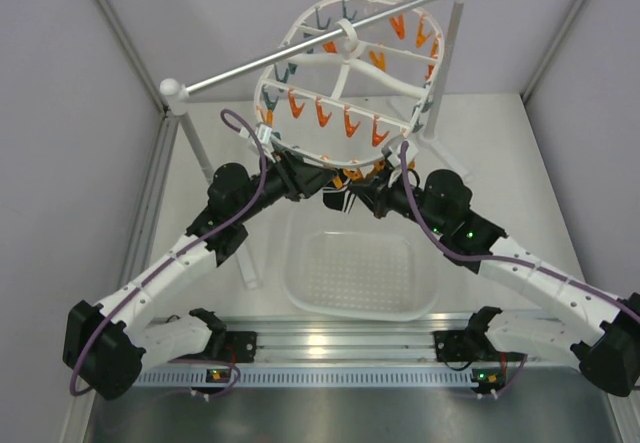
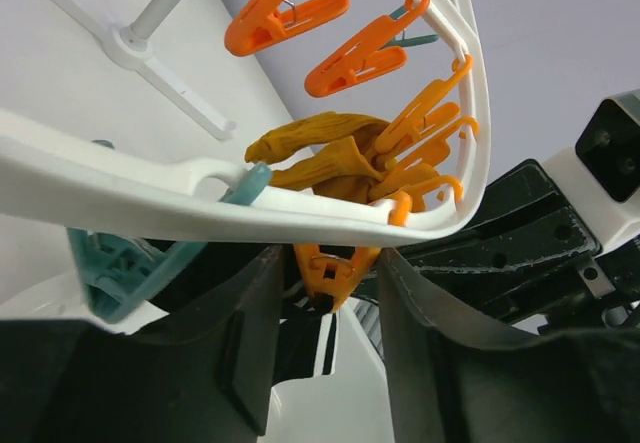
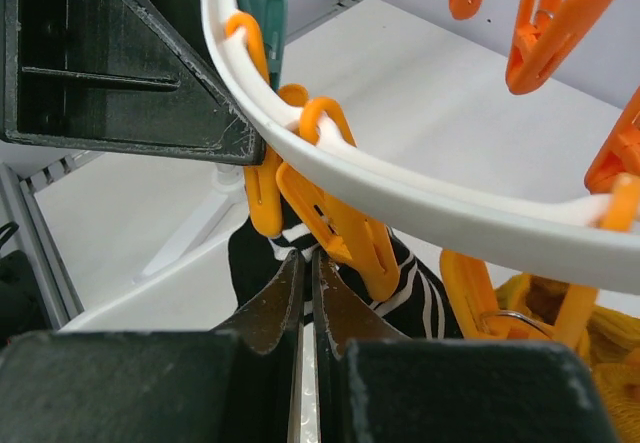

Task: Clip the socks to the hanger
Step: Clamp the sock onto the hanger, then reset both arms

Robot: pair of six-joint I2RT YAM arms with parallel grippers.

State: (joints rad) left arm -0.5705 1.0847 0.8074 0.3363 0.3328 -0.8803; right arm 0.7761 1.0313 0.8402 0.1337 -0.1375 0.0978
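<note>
Socks (image 2: 310,143) bunch under the hanger (image 2: 150,198) rim for pinning: left jaws apart around a clothespin (image 2: 335,268), right jaws together at a striped sock (image 3: 410,283).

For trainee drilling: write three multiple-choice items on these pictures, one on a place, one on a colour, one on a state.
1. The white basket sits: A on the table; B hooked on a gripper; C outside the enclosure.
2. The sock at the right gripper tips is: A mustard; B black with white stripes; C teal.
3. The left gripper jaws stand: A pressed together; B apart, an orange clothespin between them; C out of view.
Key: A, the top view shows it there; B, stripes show in the right wrist view; B, the left wrist view shows the gap.
</note>
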